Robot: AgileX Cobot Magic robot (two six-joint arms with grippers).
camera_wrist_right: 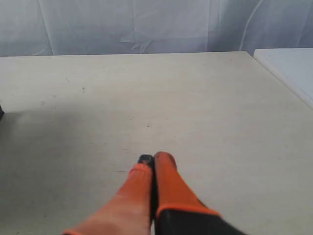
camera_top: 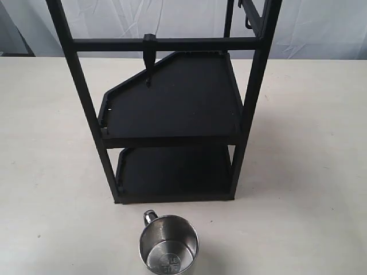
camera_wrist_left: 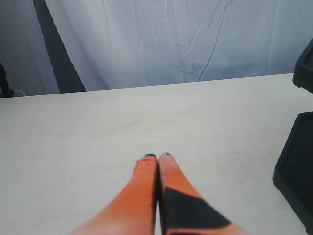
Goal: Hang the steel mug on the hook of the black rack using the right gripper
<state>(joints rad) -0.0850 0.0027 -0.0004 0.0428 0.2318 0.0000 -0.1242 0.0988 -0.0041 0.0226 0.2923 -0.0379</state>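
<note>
The steel mug (camera_top: 168,246) stands upright on the table at the front of the exterior view, its wire handle toward the rack. Behind it rises the black rack (camera_top: 172,103) with two flat shelves. The hook (camera_top: 149,57) hangs by its clip top from the rack's upper crossbar. Neither arm appears in the exterior view. My right gripper (camera_wrist_right: 154,157) is shut with nothing in it, its orange fingers pressed together above bare table. My left gripper (camera_wrist_left: 157,155) is likewise shut and empty, with the rack's edge (camera_wrist_left: 296,166) off to one side.
A thin curved black hook (camera_top: 248,17) hangs at the rack's upper right. White cloth backs the table in all views. A white surface (camera_wrist_right: 288,66) adjoins the table's edge in the right wrist view.
</note>
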